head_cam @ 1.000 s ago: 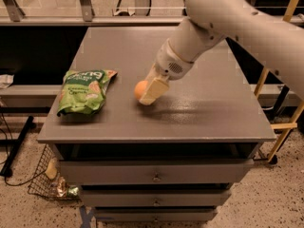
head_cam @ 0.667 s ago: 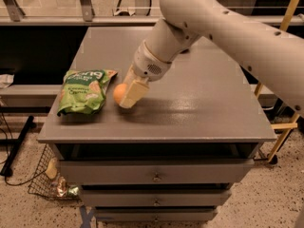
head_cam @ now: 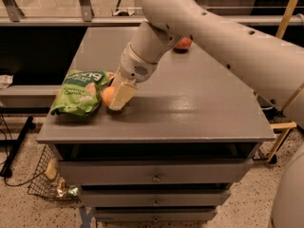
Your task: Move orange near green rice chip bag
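Lying at the 9 o'clock side of the grey table (head_cam: 199, 113), the green rice chip bag (head_cam: 78, 91) is flat, soft and a little crumpled. It is bright green, with white lettering and pale round chips printed on it. At its 3 o'clock edge, touching it or just beside it, is the orange (head_cam: 106, 95): small, smooth, round and evenly light orange, its right part hidden behind a cream finger (head_cam: 122, 94). The claw (head_cam: 115, 96) is opening at the orange, low at the table top, slanting down toward 7 o'clock from its pale wrist (head_cam: 137, 68). Whether the orange rests on the table or hangs just above it cannot be told. Toward 1 o'clock from the claw, well apart near the table's far edge, a darker red-orange fruit (head_cam: 183, 43) shows partly behind the arm (head_cam: 223, 42), which stretches across from 3 o'clock.
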Robot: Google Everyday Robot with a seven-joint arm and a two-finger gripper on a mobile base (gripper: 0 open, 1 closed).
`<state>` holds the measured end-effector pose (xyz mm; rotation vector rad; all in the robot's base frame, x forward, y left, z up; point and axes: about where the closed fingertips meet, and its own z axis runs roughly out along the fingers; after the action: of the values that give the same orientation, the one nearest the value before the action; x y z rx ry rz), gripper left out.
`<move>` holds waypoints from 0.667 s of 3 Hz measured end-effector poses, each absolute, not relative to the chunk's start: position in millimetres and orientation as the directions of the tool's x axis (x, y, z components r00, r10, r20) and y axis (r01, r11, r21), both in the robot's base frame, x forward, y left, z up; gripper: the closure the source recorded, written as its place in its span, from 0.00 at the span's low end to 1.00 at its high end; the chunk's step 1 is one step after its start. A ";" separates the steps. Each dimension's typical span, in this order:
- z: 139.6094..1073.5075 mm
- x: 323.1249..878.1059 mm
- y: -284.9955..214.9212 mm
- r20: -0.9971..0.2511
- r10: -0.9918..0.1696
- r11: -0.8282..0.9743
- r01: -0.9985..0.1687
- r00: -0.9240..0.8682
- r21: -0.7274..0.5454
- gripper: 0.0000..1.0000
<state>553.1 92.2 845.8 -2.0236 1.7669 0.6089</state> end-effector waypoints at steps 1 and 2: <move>845.0 552.6 93.1 -0.555 -0.824 -0.136 -0.991 0.114 -0.003 0.62; 843.8 551.9 94.6 -0.554 -0.824 -0.139 -0.990 0.116 -0.001 0.37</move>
<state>551.9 94.6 843.8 -2.0297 1.7647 0.6129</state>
